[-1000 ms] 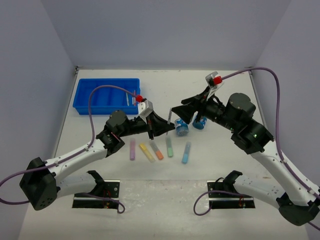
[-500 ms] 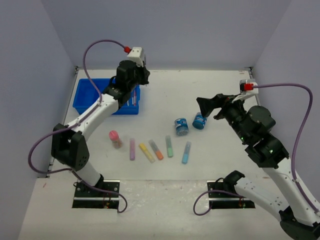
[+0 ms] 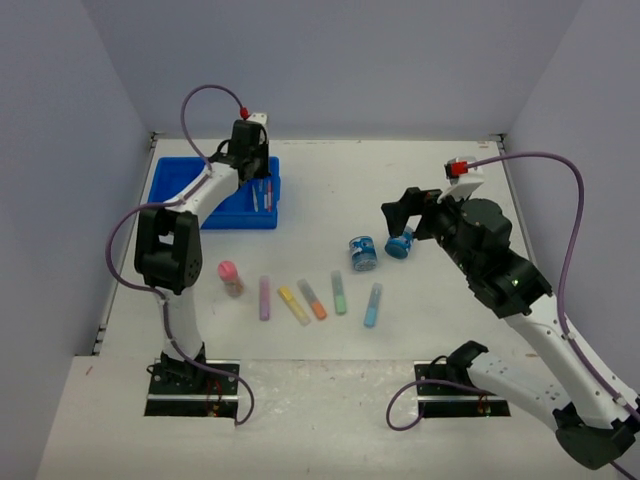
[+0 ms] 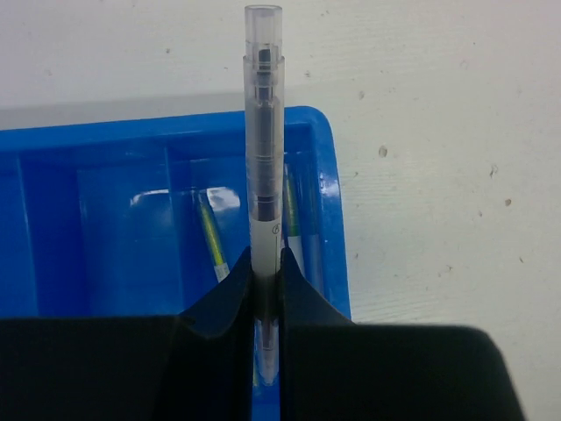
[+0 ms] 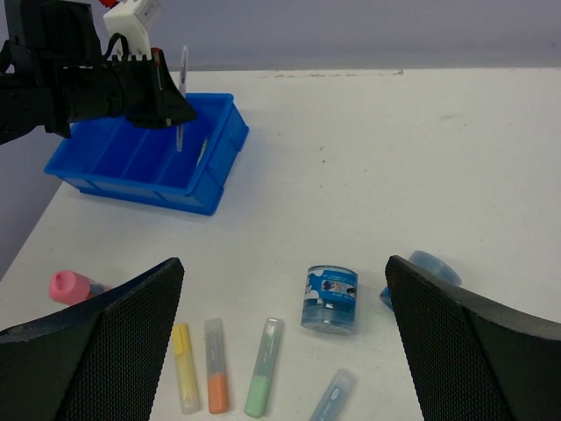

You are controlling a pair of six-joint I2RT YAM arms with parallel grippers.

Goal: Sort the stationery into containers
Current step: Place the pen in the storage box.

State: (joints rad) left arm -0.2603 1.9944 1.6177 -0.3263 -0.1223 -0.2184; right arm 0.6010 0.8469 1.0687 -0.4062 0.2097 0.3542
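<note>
My left gripper [image 4: 266, 289] is shut on a clear thin pen [image 4: 264, 132] and holds it upright over the rightmost compartment of the blue tray [image 4: 88, 219], where other pens [image 4: 210, 237] lie. From above, the left gripper [image 3: 261, 183] is at the tray's [image 3: 180, 200] right end. My right gripper [image 5: 285, 333] is open and empty above two round blue tubs [image 5: 331, 300] [image 5: 421, 267]. On the table lie the purple [image 3: 265, 298], yellow [image 3: 293, 304], orange [image 3: 312, 299], green [image 3: 339, 293] and blue [image 3: 373, 304] markers and the pink-capped bottle [image 3: 231, 277].
The tray sits at the far left, close to the left wall. The tubs [image 3: 363, 253] [image 3: 400, 243] lie mid-table, just under the right gripper [image 3: 405, 212]. The markers form a row in front of the arm bases.
The left arm carried the pen from mid-table to the tray and lowered it over the right compartment. The right gripper drew back from the centre toward the tubs.
</note>
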